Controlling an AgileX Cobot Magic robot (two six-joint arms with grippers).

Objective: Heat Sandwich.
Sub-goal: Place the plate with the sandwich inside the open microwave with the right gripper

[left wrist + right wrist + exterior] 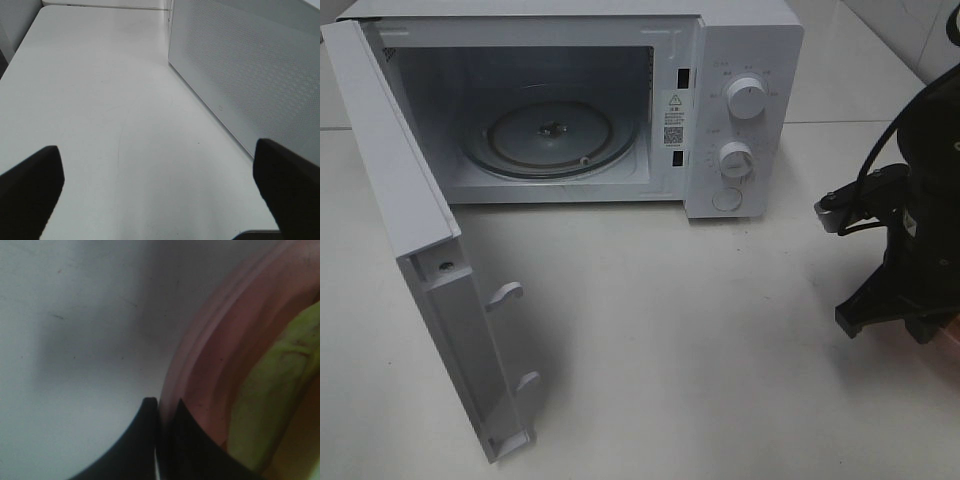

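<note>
The sandwich (272,400) shows only in the right wrist view, as pale yellow-green filling lying on a round pink plate (205,365). My right gripper (159,401) is shut, its two dark fingers pinching the rim of that plate. In the exterior high view the right arm (910,260) hangs at the far right edge, with a sliver of pink plate (952,338) under it. My left gripper (160,185) stands wide open over bare table, holding nothing; it is out of the exterior high view.
A white microwave (745,50) sits at the back with its door (410,200) swung fully open to the left. Its glass turntable (550,135) lies bare inside. The door's perforated outer panel (240,75) stands just beside my left gripper. White tabletop (670,320) spreads in front.
</note>
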